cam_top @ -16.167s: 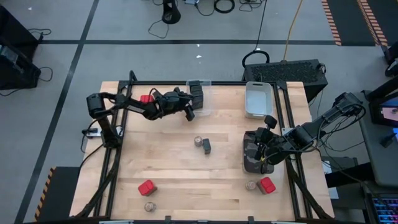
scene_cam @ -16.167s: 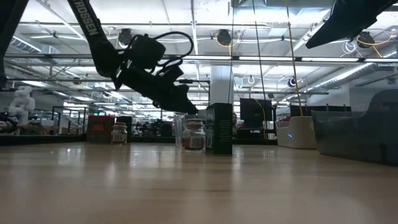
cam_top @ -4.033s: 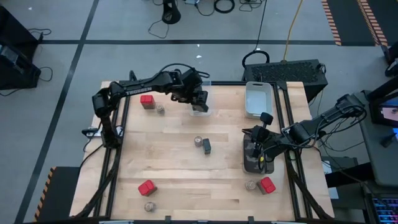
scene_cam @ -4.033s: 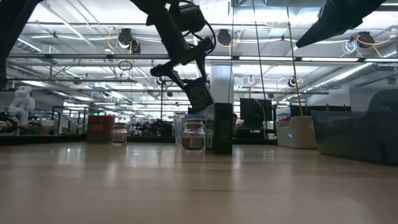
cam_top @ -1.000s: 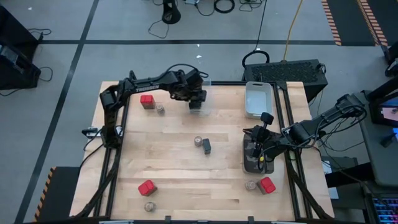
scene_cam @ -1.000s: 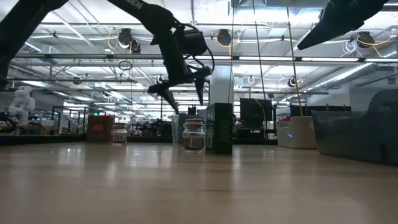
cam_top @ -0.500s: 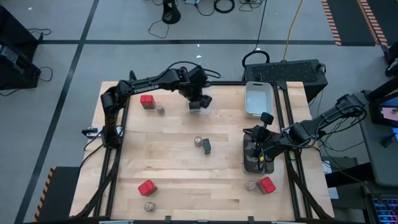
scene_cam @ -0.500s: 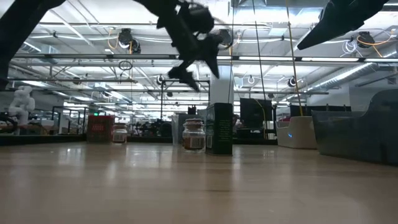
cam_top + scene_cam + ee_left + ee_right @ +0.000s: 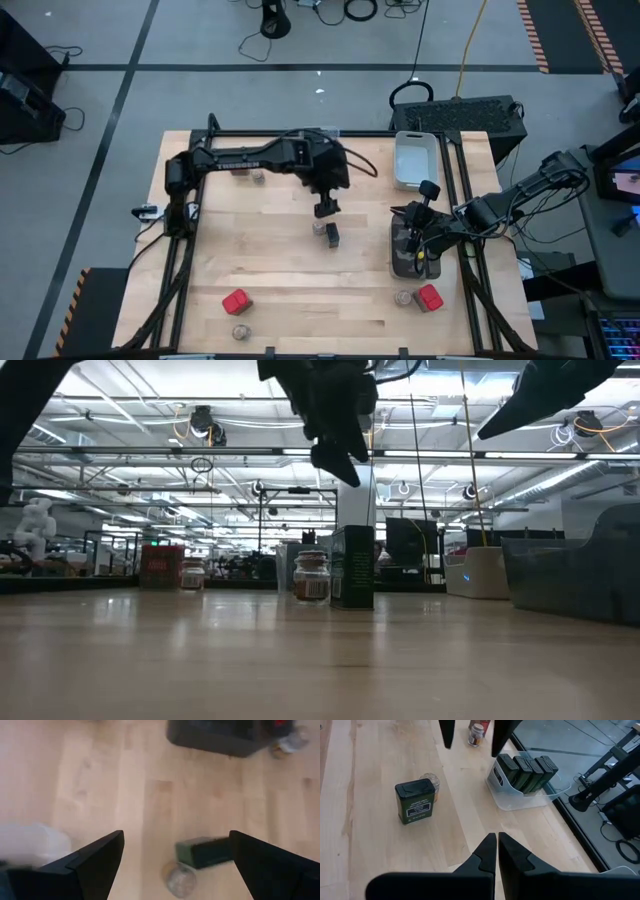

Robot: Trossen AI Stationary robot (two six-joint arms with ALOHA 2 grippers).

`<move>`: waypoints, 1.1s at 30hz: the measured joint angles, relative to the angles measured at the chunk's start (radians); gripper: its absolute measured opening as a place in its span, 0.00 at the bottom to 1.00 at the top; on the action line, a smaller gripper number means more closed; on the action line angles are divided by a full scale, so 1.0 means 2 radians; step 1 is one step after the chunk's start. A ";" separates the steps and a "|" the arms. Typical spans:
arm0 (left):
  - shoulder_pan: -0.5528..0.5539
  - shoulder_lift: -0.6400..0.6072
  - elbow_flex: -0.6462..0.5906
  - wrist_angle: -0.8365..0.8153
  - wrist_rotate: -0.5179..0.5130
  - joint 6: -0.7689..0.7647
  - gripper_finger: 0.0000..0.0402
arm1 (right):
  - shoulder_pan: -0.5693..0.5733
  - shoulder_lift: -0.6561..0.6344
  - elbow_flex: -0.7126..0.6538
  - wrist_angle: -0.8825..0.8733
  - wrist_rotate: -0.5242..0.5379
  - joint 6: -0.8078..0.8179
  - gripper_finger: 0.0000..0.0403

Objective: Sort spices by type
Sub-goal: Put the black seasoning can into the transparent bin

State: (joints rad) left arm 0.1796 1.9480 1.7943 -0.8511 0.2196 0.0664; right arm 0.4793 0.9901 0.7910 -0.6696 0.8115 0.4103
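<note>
No wording is coming through clearly enough to read anywhere. The left arm [image 9: 245,155] is carrying a strip of pale lettering along its upper link in the high view, but the letters are staying too small to make out. The dark green tin [image 9: 414,800], standing just beside a round jar [image 9: 430,782] on the counter, is showing a light label panel with lines of print on its face, none of it legible from the right wrist view.

dark green tin [image 9: 415,800] | red tin [image 9: 236,301] | tan-topped jar [image 9: 241,332] | white bin [image 9: 414,160] | pale wood table [image 9: 280,280]
</note>
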 joint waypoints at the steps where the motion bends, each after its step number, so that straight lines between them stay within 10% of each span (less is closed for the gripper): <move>1: -0.004 0.000 0.000 0.003 -0.017 0.002 0.91 | 0.000 0.000 0.000 0.000 0.000 0.000 0.00; 19: -0.017 0.000 0.000 0.050 -0.072 0.034 0.91 | 0.000 0.000 0.000 -0.001 -0.001 -0.002 0.00; 33: -0.063 0.008 0.000 0.031 -0.018 0.338 0.91 | 0.000 0.000 0.000 -0.001 -0.001 -0.004 0.00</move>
State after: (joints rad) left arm 0.0543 1.9635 1.7933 -0.7898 0.1833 0.7432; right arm 0.4793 0.9901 0.7910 -0.6708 0.8101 0.4026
